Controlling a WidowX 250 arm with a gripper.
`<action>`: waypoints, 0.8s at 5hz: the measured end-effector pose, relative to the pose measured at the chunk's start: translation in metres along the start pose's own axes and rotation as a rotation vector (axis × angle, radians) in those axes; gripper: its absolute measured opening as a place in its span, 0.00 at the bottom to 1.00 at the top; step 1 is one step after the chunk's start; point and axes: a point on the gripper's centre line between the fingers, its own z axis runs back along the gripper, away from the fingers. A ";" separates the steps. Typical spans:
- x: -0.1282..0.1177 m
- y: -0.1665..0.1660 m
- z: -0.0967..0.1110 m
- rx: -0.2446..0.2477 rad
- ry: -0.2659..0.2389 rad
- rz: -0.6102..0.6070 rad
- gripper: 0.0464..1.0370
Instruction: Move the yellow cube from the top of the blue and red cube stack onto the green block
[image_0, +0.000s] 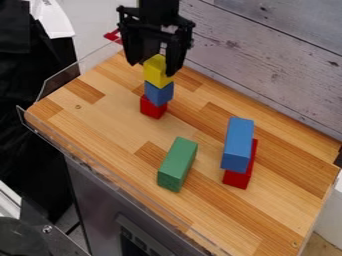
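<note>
Yellow block (157, 73) tops a blue cube (159, 93) and red cube (152, 107), far left on the tabletop (110, 117), between the fingers (176, 56) of the gripper (152, 70); grasping or release seems underway, calling for steady alignment.

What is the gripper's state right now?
Gripper: at the yellow block on top of the stack; whether open or closed on it cannot be told.
</note>
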 end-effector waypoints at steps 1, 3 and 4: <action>0.000 -0.003 -0.010 -0.024 0.031 -0.005 0.91; -0.002 0.001 -0.018 -0.039 0.031 0.020 0.54; -0.009 0.003 -0.017 -0.030 0.045 0.033 0.54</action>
